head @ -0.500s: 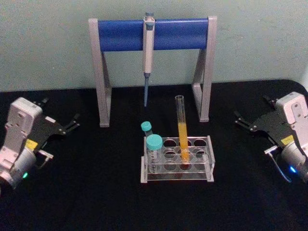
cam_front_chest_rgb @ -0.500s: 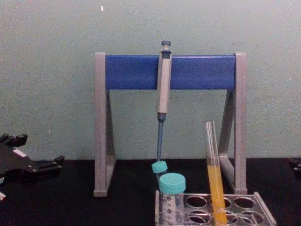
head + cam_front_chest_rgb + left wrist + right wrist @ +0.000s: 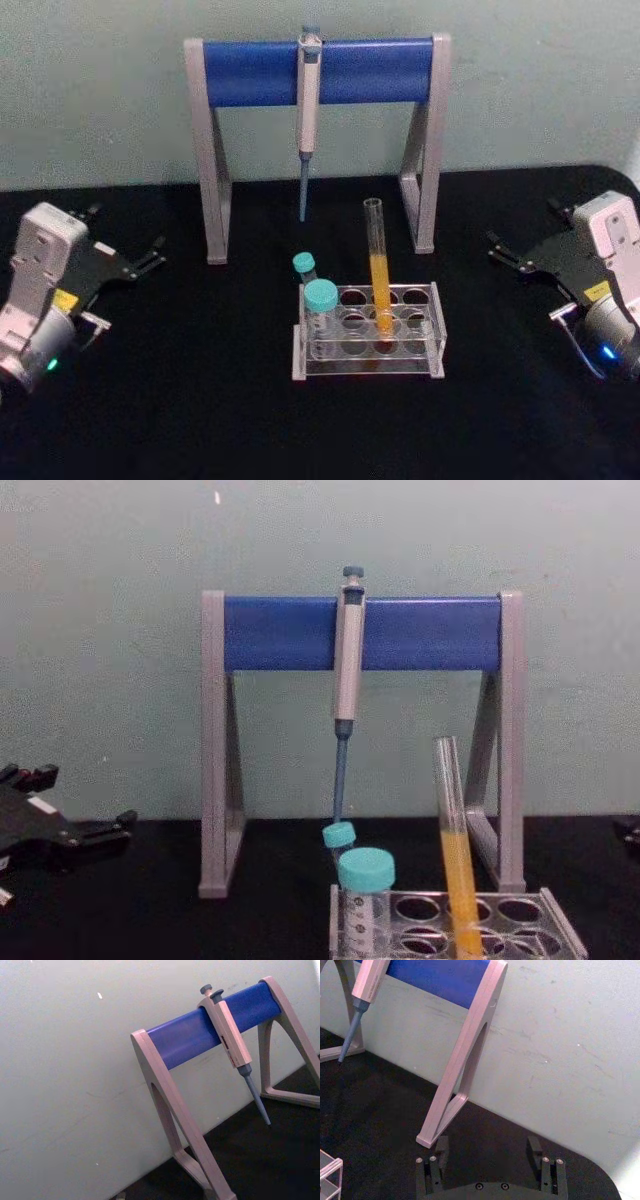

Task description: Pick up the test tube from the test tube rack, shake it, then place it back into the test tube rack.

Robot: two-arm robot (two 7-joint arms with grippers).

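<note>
The test tube (image 3: 378, 262) (image 3: 455, 865) stands in the clear test tube rack (image 3: 340, 368) (image 3: 562, 932) at the table's middle, leaning slightly, its lower half filled with orange-yellow liquid. My left gripper (image 3: 128, 228) (image 3: 85, 800) rests open at the far left, well away from the rack. Far to the right my right gripper (image 3: 520, 222) (image 3: 488, 1147) is also open, with nothing between its fingers. A corner of the rack (image 3: 330, 1172) appears in the right wrist view.
Two teal-capped vials (image 3: 320, 298) (image 3: 365, 872) stand in the rack's left end. Behind the rack rises a grey-and-blue pipette stand (image 3: 250, 72) (image 3: 420, 632) (image 3: 195, 1035) with a pipette (image 3: 308, 110) hanging from it. The black table has free room on both sides.
</note>
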